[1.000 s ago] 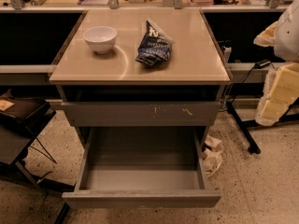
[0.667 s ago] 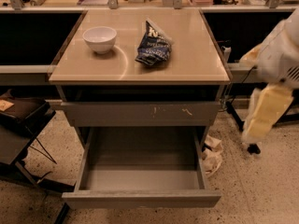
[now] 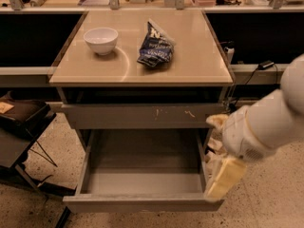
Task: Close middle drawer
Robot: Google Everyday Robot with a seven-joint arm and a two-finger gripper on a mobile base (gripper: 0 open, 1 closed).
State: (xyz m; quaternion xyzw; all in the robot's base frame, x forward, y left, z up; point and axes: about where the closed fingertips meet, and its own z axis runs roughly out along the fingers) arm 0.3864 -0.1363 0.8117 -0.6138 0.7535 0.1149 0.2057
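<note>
**Off-centre push could jam the drawer**

The middle drawer (image 3: 142,204) stands pulled far out at the lower centre of the frame, bare inside, below the scratched drawer front (image 3: 142,115). The hand (image 3: 224,178) hangs at its right front corner. A shove from there, I reckon, may skew the drawer so it binds, or the hand may slide off past the side. The white arm (image 3: 266,127) enters from the right edge, sloping down-left. The hand is fully open.
</note>
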